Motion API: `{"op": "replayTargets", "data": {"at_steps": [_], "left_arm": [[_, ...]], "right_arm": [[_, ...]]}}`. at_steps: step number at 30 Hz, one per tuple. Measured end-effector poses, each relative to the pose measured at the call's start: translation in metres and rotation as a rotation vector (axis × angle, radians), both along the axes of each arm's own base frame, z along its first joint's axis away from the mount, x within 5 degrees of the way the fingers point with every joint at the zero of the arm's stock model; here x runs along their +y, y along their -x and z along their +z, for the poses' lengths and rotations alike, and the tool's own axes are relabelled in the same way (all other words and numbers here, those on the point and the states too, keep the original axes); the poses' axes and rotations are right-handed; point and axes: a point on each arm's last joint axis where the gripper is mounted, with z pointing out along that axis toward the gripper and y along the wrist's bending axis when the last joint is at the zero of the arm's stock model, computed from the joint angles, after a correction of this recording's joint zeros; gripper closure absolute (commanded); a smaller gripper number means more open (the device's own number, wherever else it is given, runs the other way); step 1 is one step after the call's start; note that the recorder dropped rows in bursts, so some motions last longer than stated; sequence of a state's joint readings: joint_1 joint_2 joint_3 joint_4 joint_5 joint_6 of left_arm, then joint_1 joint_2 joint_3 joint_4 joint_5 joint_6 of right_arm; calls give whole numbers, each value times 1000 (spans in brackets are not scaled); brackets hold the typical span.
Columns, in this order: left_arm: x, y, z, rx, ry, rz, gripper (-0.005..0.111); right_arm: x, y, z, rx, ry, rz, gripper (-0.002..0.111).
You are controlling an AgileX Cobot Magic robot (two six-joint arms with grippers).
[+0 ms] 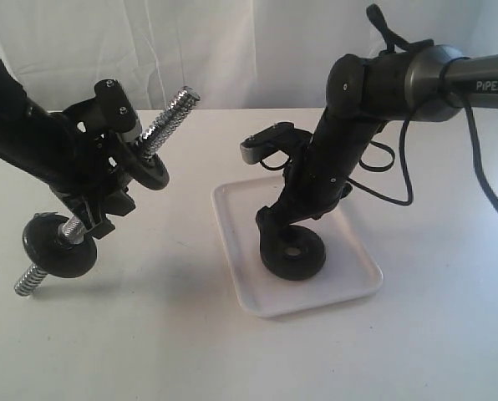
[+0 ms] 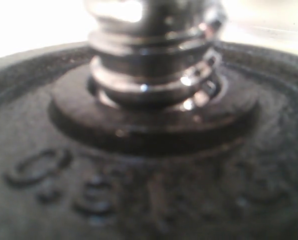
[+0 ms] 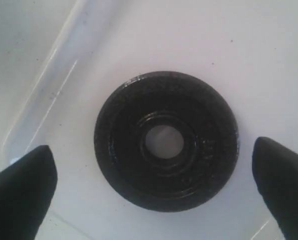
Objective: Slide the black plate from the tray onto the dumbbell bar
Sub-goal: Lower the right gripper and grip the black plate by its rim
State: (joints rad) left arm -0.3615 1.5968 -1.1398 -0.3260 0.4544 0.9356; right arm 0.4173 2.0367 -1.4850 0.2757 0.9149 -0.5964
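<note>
The black plate (image 1: 307, 261) lies flat in the white tray (image 1: 232, 209). My right gripper (image 1: 289, 241) hangs just over it, open. In the right wrist view the plate (image 3: 120, 145) sits between the two spread fingers (image 3: 24, 190) of the gripper (image 3: 151, 147), which do not touch it, on the tray (image 3: 249, 60). My left gripper (image 1: 107, 205) is shut on the dumbbell bar (image 1: 170, 117) and holds it tilted above the table. A black disc (image 1: 61, 246) sits on its lower end. The left wrist view shows only a black disc (image 2: 139, 195) round the threaded bar (image 2: 149, 60).
A second dark ring or disc (image 1: 146, 170) sits on the bar just above the left gripper. The right arm's cables (image 1: 399, 167) hang over the table behind the tray. White table (image 1: 149, 334) lies between the two arms; a white curtain stands behind.
</note>
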Motion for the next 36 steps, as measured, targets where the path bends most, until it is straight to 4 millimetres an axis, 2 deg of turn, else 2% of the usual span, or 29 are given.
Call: {"op": "replayTargets", "data": {"at_steps": [8,17,29,36], "left_arm": [[0,0,0,0,0,0,107],[0,0,0,0,0,1,107],[0,0,0,1,1,2,107],[0,0,0,1,1,2,107]], "right_arm": [[1,-3,1,-33,-8,-8,3],[2,-6,-23,23,16,-6,3],[3,-6,-30,38,23,-5,3],[11,-3,-36,37,40,26,3]]}}
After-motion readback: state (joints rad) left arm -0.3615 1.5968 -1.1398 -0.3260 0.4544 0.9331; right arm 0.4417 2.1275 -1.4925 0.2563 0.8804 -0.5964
